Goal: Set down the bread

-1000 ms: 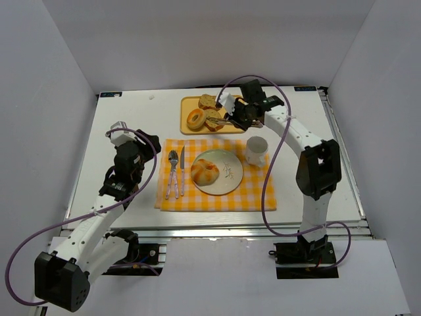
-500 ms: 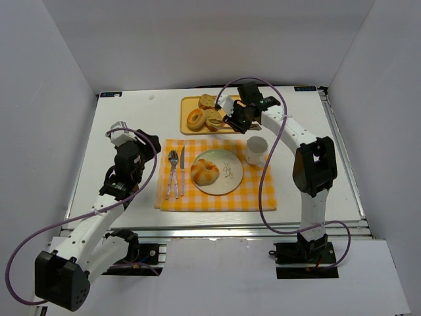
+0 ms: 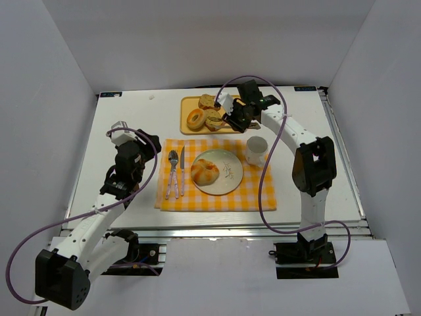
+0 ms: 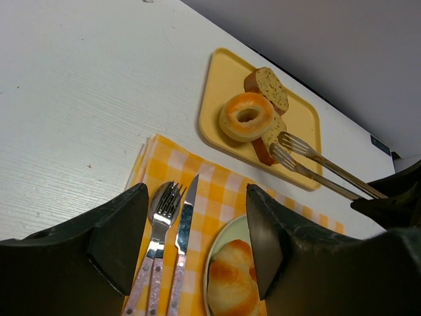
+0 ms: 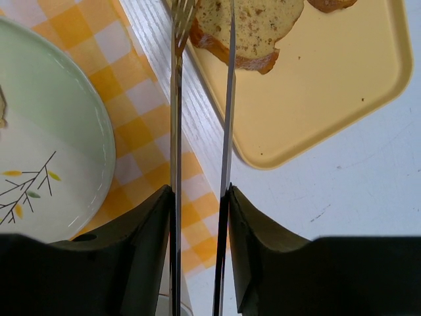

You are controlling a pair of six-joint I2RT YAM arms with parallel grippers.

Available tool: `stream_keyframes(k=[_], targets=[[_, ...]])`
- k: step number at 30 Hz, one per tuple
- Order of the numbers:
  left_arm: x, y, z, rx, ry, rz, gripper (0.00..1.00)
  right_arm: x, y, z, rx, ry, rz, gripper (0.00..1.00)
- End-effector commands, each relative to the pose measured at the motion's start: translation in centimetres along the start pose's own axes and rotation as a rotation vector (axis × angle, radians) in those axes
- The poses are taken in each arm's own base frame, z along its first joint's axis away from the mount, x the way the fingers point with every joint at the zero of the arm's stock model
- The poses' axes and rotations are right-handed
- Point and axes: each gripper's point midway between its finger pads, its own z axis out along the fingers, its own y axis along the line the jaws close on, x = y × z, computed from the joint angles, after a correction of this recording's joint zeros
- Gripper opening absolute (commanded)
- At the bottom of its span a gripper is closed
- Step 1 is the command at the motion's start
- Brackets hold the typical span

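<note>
A round bread roll (image 3: 204, 172) lies on the pale green plate (image 3: 231, 179). On the yellow tray (image 3: 187, 105) at the back are a ring-shaped bun (image 3: 196, 119) and bread slices (image 3: 214, 120). My right gripper (image 3: 238, 117) is shut on metal tongs (image 5: 174, 99), its jaws pressing both arms. The tongs' arms stand apart, their tips over a seeded slice (image 5: 253, 26) at the tray's (image 5: 329, 85) near edge. My left gripper (image 4: 197, 230) is open and holds nothing, hovering left of the cloth above the cutlery (image 4: 164, 217).
A white mug (image 3: 256, 150) stands right of the plate on the yellow checked cloth (image 3: 217, 197). A fork, spoon and knife (image 3: 174, 172) lie on the cloth's left side. White walls enclose the table on three sides.
The right gripper's jaws have widened and the tongs' arms have spread apart. The right arm has shifted slightly towards the tray. The left arm has stayed put.
</note>
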Motion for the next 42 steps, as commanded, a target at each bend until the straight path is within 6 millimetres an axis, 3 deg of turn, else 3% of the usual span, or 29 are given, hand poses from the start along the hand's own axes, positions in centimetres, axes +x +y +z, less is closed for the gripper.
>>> stream_keyframes(k=[1, 18, 26, 29, 35, 42], targets=[[-0.8, -0.3, 0.1, 0.004, -0.023, -0.009, 0.71, -1.9, -1.0, -0.7, 0.027, -0.048, -0.005, 0.44], [-0.9, -0.4, 0.0, 0.004, -0.023, -0.007, 0.71, 0.2, -0.2, 1.6, 0.012, 0.014, 0.039, 0.44], [-0.9, -0.3, -0.1, 0.003, -0.025, -0.008, 0.71, 0.4, -0.6, 1.8, 0.074, 0.046, -0.019, 0.43], [-0.9, -0.1, -0.2, 0.000, -0.026, -0.007, 0.71, 0.3, -0.5, 1.4, 0.092, 0.054, -0.068, 0.38], [-0.9, -0.2, -0.2, 0.005, -0.030, -0.016, 0.71, -0.2, -0.3, 0.8, 0.103, 0.067, -0.132, 0.14], [-1.2, -0.1, -0.5, 0.002, -0.039, -0.015, 0.71, -1.7, -1.1, -1.5, 0.131, 0.029, -0.108, 0.05]])
